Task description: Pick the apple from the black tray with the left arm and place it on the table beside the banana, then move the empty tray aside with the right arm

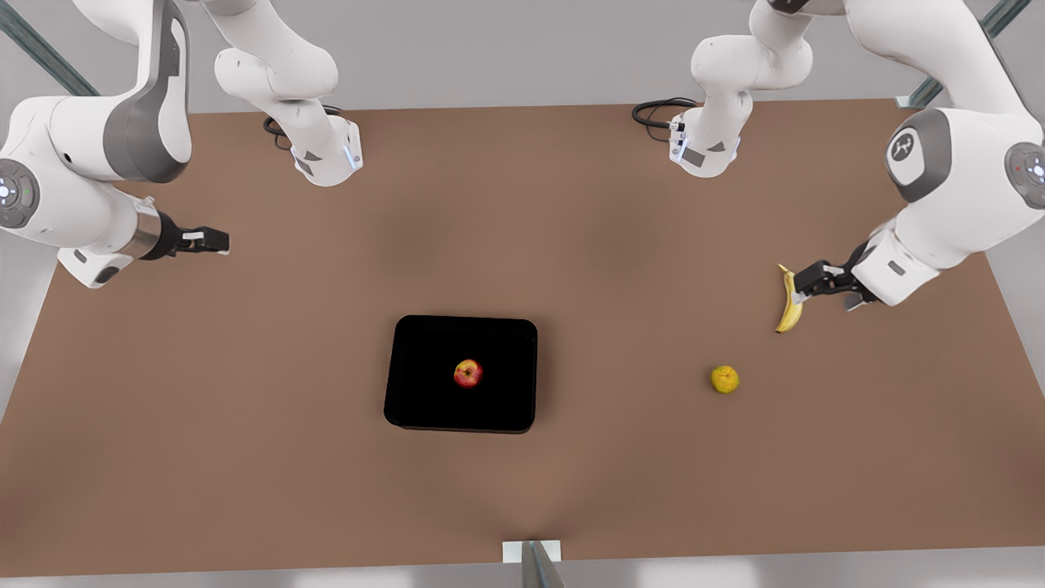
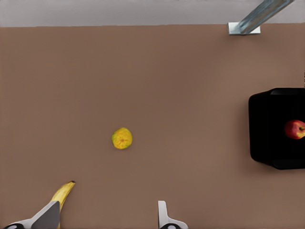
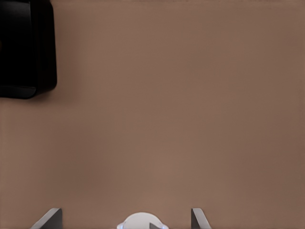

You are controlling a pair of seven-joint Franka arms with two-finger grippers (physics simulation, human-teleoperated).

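Left hand (image 1: 804,287) hovers spread open and empty just beside the banana (image 1: 787,301); right hand (image 1: 214,240), also open and empty, waits well apart from the black tray (image 1: 424,392) holding the apple (image 1: 468,373) on the worktop (image 1: 571,204).

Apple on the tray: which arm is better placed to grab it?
Roughly equal. The left gripper, open, hovers by the banana, with the apple in view, so left suits. The right gripper, open, waits over bare table, across the black tray.
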